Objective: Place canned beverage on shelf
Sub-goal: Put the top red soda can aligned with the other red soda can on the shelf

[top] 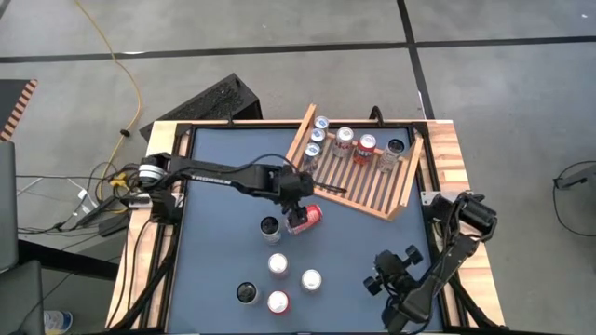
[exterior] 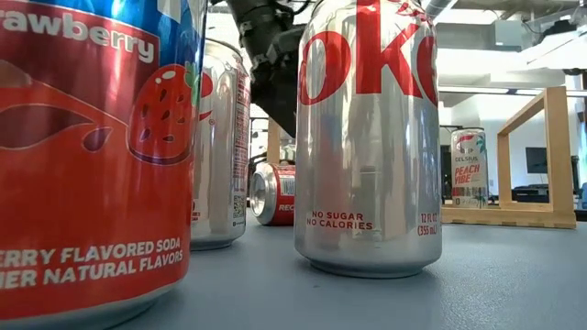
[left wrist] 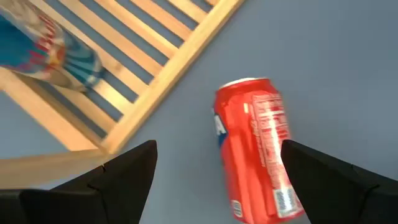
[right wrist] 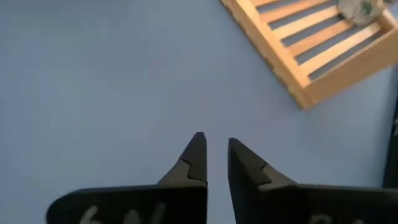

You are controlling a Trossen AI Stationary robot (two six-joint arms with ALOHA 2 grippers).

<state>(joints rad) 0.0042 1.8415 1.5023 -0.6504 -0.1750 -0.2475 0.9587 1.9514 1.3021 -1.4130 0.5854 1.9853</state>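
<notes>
A strawberry soda can (exterior: 92,156) fills the low view's left edge. Centre frame from above, the left gripper (top: 300,207), fingers spread wide, hovers over a red can (top: 308,217) lying on its side just below the shelf (top: 372,191). Lower right, the right gripper (top: 389,276) waits, fingers nearly together.

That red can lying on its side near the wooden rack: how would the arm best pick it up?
Probably from above, around the middle of the red can, fingers closing across its round body. It lies flat on the table, so its ends offer little hold. The left gripper is open above it, beside the rack.
</notes>
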